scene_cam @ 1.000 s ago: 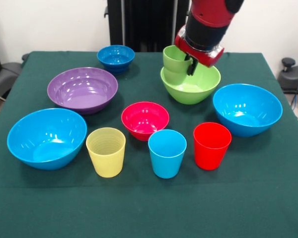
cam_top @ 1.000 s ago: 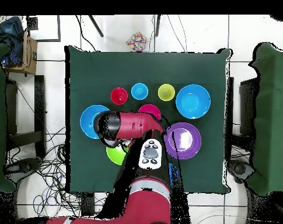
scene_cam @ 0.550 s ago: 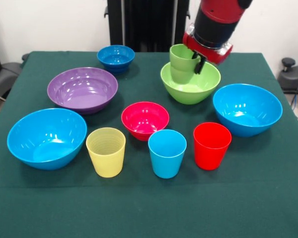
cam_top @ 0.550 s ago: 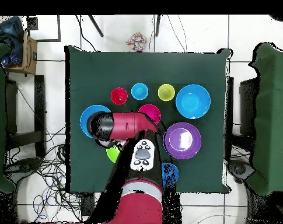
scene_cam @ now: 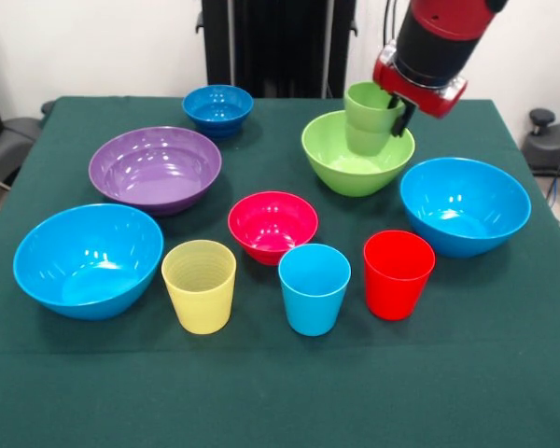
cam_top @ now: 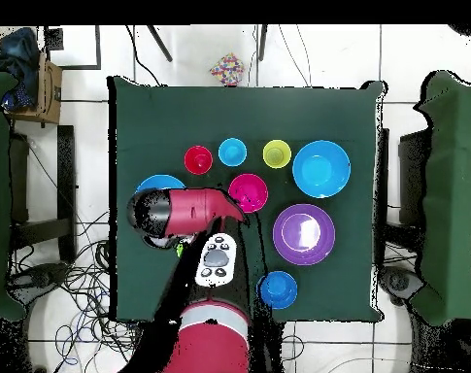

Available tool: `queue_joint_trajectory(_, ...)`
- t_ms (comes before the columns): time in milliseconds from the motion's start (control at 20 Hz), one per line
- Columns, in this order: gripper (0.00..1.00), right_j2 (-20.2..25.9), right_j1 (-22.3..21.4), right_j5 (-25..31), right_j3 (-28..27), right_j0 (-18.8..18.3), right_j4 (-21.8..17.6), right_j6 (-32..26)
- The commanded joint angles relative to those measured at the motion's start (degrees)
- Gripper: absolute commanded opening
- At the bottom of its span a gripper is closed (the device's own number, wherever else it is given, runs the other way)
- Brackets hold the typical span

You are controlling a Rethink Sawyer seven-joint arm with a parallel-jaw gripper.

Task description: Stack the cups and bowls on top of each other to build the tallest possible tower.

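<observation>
A: Where is the smooth green plastic cup (scene_cam: 371, 118) right now?

B: Upright over the far right part of the large glossy lime-green bowl (scene_cam: 355, 168), its lower half below the bowl's rim as seen from the front. The robot's hand (scene_cam: 396, 110) is clenched on the cup's rim, one dark finger (scene_cam: 400, 119) showing outside the right wall. I cannot tell whether the cup's foot touches the bowl's floor.

A: So what does the step call for?

B: My reading is that the cup should end up seated in the bowl. I'd centre it first, since it sits toward the rim, then lower it straight and let go only once it rests flat. A cup released on the sloping wall would likely tip.

A: And the rest of the pieces?

B: All single on the green-clothed table (scene_cam: 504, 373). Nearest are the large light blue bowl (scene_cam: 465, 205) to the right and the small pink-red bowl (scene_cam: 273, 224) in front. Along the front stand the red cup (scene_cam: 398, 273), the light blue cup (scene_cam: 314, 287) and the ribbed pale yellow cup (scene_cam: 199, 285). Farther left are the second large light blue bowl (scene_cam: 87, 259), the wide purple bowl (scene_cam: 155, 168) and the small dark blue bowl (scene_cam: 217, 108).
</observation>
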Motion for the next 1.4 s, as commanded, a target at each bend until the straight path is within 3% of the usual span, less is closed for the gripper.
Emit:
queue_joint_trajectory(50, 0.0, 3.1, 0.8, 1.1, -1.7, 1.5, 1.8, 6.8)
queue_joint_trajectory(650, 0.0, 2.6, 3.6, -3.0, -0.8, 1.0, 1.3, 5.8)
queue_joint_trajectory(1400, 0.0, 4.2, 2.8, -2.9, 1.5, -0.5, 2.0, 3.8)
